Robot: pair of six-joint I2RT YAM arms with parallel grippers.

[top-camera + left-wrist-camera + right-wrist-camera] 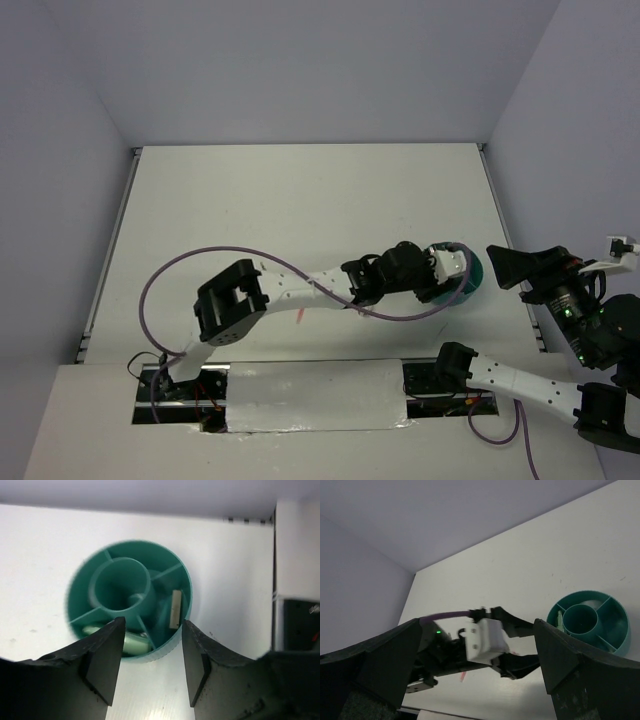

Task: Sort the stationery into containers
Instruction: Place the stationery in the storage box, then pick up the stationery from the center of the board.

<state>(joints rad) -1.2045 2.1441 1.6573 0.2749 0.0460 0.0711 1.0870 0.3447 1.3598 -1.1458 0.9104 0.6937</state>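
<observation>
Left gripper point(152, 632): fingers point(105, 665) spread apart with nothing between them, tips poised right at the near rim of the teal cup point(186, 587). Inside, a mint green piece point(131, 642) lies in the nearest compartment, and a pale yellowish block point(175, 609) stands on edge in the one to its right. Over on the right, the right gripper point(497, 266) gapes wide, holding nothing, high above the table. A pink-red pen point(300, 318) lies on the table point(300, 200) near the left arm.

Light is bright and even; in my left view the cup point(150, 555) blurs, my fingers point(102, 665) dark and soft.
</observation>
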